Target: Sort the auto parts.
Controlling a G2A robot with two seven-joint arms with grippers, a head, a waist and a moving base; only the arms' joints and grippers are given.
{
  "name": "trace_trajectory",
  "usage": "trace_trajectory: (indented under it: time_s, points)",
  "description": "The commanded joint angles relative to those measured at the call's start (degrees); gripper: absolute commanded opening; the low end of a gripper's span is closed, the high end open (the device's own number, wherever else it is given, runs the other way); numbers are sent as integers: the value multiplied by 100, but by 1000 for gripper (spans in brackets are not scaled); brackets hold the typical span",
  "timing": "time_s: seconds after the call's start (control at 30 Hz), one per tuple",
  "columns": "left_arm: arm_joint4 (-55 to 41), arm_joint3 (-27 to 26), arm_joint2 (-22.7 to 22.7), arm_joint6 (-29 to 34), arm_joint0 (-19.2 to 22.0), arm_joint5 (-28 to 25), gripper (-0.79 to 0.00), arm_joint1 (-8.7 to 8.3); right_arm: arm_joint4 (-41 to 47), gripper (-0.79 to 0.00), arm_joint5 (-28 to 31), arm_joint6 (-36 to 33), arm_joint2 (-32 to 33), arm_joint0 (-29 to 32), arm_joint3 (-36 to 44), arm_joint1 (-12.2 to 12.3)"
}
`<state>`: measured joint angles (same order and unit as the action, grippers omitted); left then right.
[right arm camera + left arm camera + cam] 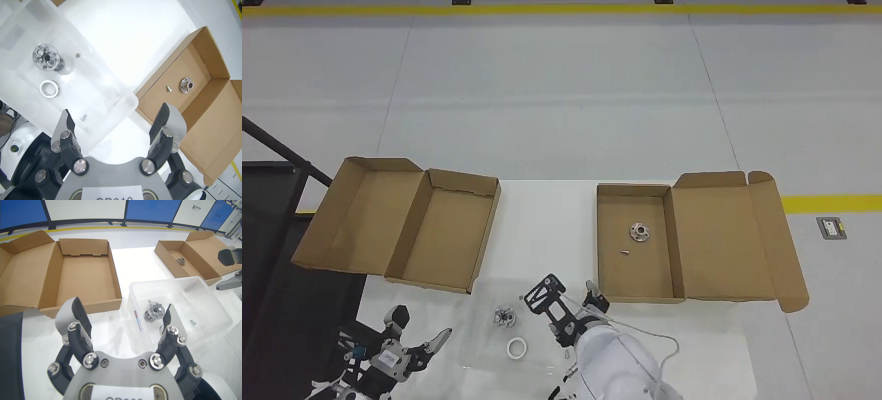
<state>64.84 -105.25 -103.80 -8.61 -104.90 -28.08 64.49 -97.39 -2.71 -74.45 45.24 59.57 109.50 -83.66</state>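
A clear plastic bin point(166, 280) stands at the table's front. It holds a grey slotted hub point(154, 312), a silver ring point(49, 88) and a small screw point(83, 117). The right cardboard box point(642, 275) holds a flanged hub point(639, 231) and a screw point(626, 252). Nothing lies in the left cardboard box point(437, 245). My left gripper point(122, 313) is open and holds nothing; it hovers near the bin's left side, at the table's front left point(420, 335). My right gripper point(115, 115) is open above the bin's right corner point(567, 297), between the bin and the right box.
Both boxes have their lids folded open outward, at the table's back left and back right. A dark panel point(272, 270) borders the table on the left. White tabletop shows between the two boxes point(547, 230).
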Motion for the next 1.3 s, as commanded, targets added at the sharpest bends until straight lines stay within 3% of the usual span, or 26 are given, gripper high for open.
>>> trace_trajectory:
  time_s: [0.0, 0.33, 0.47, 0.9, 0.97, 1.07, 1.17, 1.23, 1.27]
  points:
    - [0, 0, 0, 0, 0, 0, 0, 0, -6, 0, 9, 27, 9, 7, 10, 4]
    - [0, 0, 0, 0, 0, 0, 0, 0, -6, 0, 9, 27, 9, 7, 10, 4]
    - [0, 0, 0, 0, 0, 0, 0, 0, -12, 0, -21, 388, -162, 221, -34, -27]
    - [0, 0, 0, 0, 0, 0, 0, 0, 728, 0, -663, -42, -541, -36, -989, -397]
    - [0, 0, 0, 0, 0, 0, 0, 0, 907, -77, -646, 11, -475, -72, -1208, -428]
    - [0, 0, 0, 0, 0, 0, 0, 0, 1058, -114, -617, 123, -406, -66, -1414, -458]
    - [0, 0, 0, 0, 0, 0, 0, 0, 1180, -246, -577, 195, -329, -16, -1561, -472]
    - [0, 0, 0, 0, 0, 0, 0, 0, 1250, -296, -538, 174, -268, -4, -1666, -479]
    - [0, 0, 0, 0, 0, 0, 0, 0, 1283, -283, -502, 164, -249, -3, -1710, -483]
